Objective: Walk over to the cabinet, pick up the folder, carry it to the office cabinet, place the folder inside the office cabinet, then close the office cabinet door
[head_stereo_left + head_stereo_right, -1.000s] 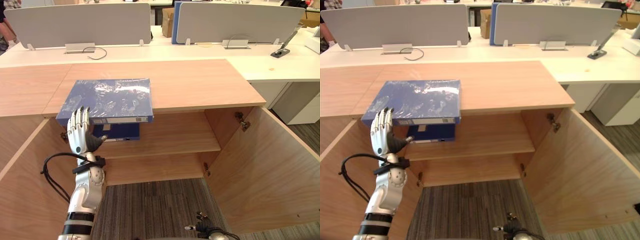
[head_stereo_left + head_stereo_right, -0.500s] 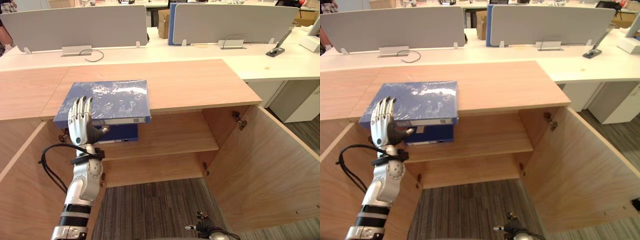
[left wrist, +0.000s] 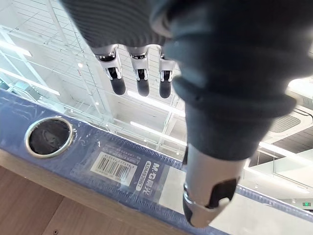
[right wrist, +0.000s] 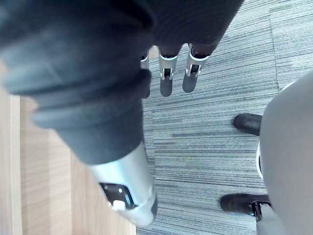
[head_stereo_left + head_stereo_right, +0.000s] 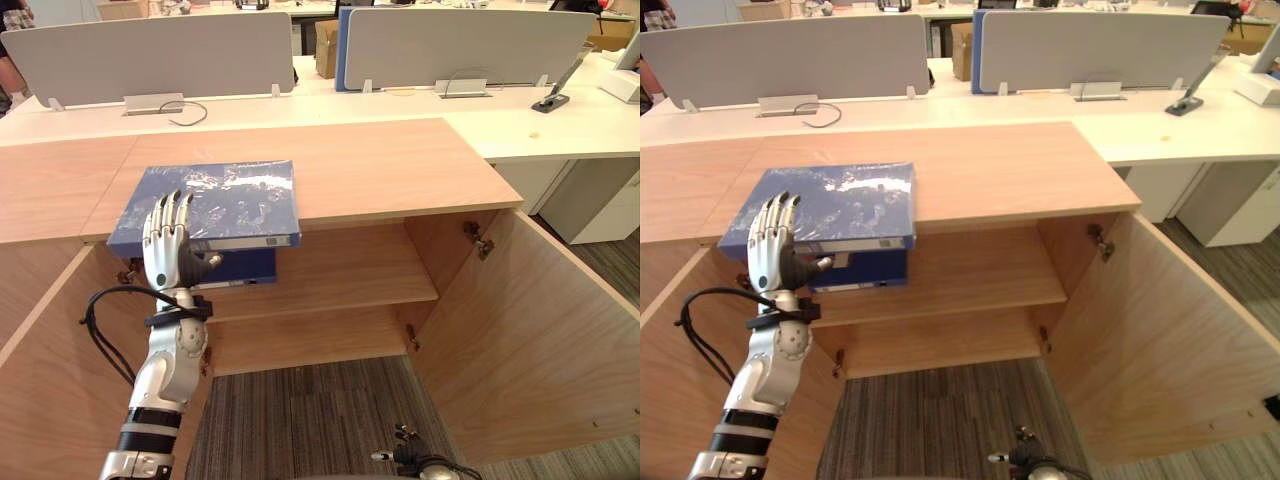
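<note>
Left hand [image 5: 167, 245] upright, fingers straight and spread, at front edge of blue folder [image 5: 230, 195] overhanging wooden surface [image 5: 400, 165]; contact unclear. Right hand [image 4: 167, 83] over carpet [image 4: 220, 73], fingers relaxed, empty.

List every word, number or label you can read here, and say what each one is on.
Little text here reads clearly.
White label on the spine of the folder: a barcode and a short line of print, sideways in the left wrist view, reading "M&G" and "ADM929…".
Small green sign overhead: too small to read.
</note>
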